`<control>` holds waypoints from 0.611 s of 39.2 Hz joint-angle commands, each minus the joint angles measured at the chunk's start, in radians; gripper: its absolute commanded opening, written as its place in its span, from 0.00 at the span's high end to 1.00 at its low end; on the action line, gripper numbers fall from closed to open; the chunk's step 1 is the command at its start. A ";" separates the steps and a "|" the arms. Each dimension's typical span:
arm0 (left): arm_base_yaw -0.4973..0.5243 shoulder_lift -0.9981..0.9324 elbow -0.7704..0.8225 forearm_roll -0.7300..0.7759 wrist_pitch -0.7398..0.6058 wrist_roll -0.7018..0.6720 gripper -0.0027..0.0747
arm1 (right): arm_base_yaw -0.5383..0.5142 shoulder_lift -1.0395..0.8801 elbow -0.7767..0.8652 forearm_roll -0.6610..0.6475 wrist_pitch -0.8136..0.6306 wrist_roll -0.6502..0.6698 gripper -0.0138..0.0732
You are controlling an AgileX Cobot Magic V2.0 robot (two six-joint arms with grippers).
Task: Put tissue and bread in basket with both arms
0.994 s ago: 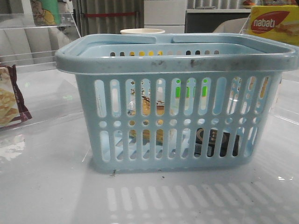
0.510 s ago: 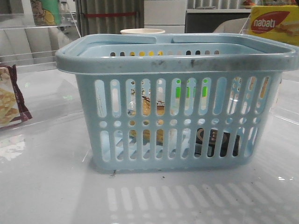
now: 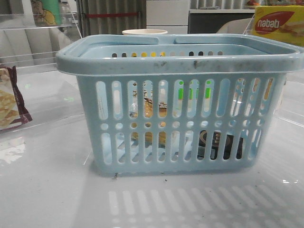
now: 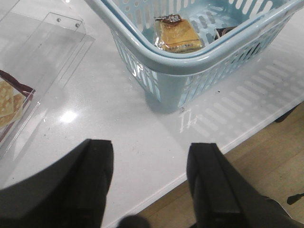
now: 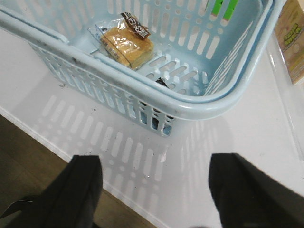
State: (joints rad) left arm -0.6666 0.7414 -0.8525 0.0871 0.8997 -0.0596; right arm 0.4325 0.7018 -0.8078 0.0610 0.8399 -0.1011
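**Both items look binned; you're at wrap-up**

Bread (image 5: 128,45) lies on the floor of the basket (image 3: 175,61), in its clear bag; left wrist view shows it too, near the corner closest to that arm; front view only gives you gold patches through the slots.

Tissue (image 3: 221,142) is the dark pack low behind the slots on the right of the front view; right wrist view shows just a dark sliver of it against the near wall, so I can't tell whether it lies flat or leans on the wall.

Left hand (image 4: 149,183): fingers part open, nothing between them, off the basket's corner and over the counter (image 4: 95,123) edge. Right hand (image 5: 154,192): open, released and empty, well apart from the basket rim, also over the counter edge.

My read: both placements are done; step in hand is retreat to rest. Nothing left to grasp, so your next move calls only for backing both arms clear without clipping the rim or handles; keep the fingers apart as they are.

If you want a check first, confirm the tissue from a top-down angle; present views hide most of it.

Flatbread packet (image 3: 9,102) and nabati box (image 3: 280,23) sit outside the basket; leave them.
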 commanded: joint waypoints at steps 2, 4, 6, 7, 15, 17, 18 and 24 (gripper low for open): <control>-0.009 -0.004 -0.027 0.007 -0.084 -0.014 0.42 | 0.000 -0.027 -0.026 -0.004 -0.001 0.000 0.18; -0.009 -0.004 -0.027 0.007 -0.084 -0.014 0.42 | 0.000 -0.025 -0.026 -0.004 0.015 0.011 0.18; -0.009 -0.004 -0.027 0.007 -0.084 -0.014 0.42 | 0.000 -0.026 -0.026 -0.005 0.017 0.023 0.18; -0.009 -0.004 -0.027 0.007 -0.084 -0.014 0.42 | 0.000 -0.026 -0.026 -0.005 0.015 0.027 0.18; -0.009 -0.004 -0.027 0.007 -0.084 -0.018 0.49 | 0.000 -0.026 -0.026 -0.007 -0.017 0.033 0.19; -0.009 -0.004 -0.027 0.007 -0.084 -0.018 0.53 | 0.000 -0.026 -0.026 -0.007 -0.018 0.033 0.23; -0.009 -0.004 -0.027 0.007 -0.084 -0.018 0.55 | 0.000 -0.026 -0.026 -0.007 -0.018 0.033 0.26; -0.009 -0.004 -0.027 0.007 -0.084 -0.018 0.71 | 0.000 -0.026 -0.026 -0.009 -0.015 0.033 0.51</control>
State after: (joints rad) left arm -0.6666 0.7414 -0.8525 0.0894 0.8903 -0.0668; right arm 0.4325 0.6758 -0.8078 0.0589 0.8937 -0.0704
